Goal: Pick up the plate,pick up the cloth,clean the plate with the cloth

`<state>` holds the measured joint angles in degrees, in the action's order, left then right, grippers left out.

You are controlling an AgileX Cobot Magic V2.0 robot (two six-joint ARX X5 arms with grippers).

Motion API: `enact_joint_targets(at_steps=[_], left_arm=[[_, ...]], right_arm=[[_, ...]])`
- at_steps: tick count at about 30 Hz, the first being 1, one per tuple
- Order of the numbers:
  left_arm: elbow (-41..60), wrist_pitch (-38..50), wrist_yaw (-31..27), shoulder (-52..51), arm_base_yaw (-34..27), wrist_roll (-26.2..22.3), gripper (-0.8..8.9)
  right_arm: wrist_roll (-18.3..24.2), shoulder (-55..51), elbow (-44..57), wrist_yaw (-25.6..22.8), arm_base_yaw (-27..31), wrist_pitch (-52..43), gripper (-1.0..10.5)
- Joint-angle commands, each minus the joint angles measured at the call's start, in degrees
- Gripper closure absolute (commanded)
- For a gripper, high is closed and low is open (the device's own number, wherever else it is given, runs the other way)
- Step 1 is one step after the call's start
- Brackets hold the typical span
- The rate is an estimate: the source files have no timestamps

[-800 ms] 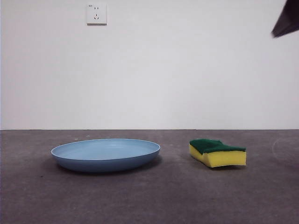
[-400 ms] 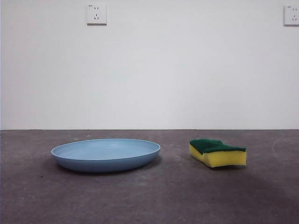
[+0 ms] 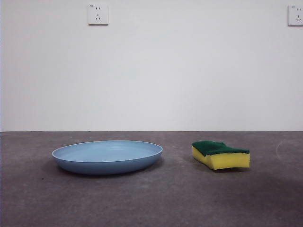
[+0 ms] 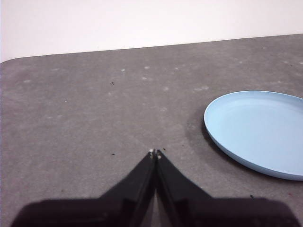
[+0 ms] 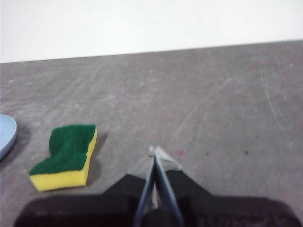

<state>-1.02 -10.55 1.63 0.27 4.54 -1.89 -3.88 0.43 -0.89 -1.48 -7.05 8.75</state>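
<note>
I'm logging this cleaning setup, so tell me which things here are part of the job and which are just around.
For the job:
- plate, lying flat
- sponge, lying apart from the plate
- left gripper, shut, empty
- right gripper, shut, empty

Just around:
- table
- two wall sockets

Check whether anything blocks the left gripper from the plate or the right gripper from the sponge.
Nothing visible does. Bare table lies between the left gripper and the plate, and between the right gripper and the sponge. Plate and sponge lie apart on the table.
</note>
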Motion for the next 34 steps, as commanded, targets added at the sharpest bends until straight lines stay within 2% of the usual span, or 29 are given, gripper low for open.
enact_joint_targets(at_steps=[1,8,34], left_arm=[[0.8,0.1,0.0,-0.2,-0.2,0.4,8.17],[0.8,0.1,0.0,-0.2,-0.1,0.4,8.17],[0.8,0.1,0.0,-0.2,-0.2,0.4,8.17]], right_arm=[[-1.6,-0.4,0.6,0.0,0.1,1.1,9.5],[-3.3,-0.3,0.6,1.6,0.1,1.4,9.5],[-3.2,-0.3,0.5,1.1,0.1,1.4,9.5]])
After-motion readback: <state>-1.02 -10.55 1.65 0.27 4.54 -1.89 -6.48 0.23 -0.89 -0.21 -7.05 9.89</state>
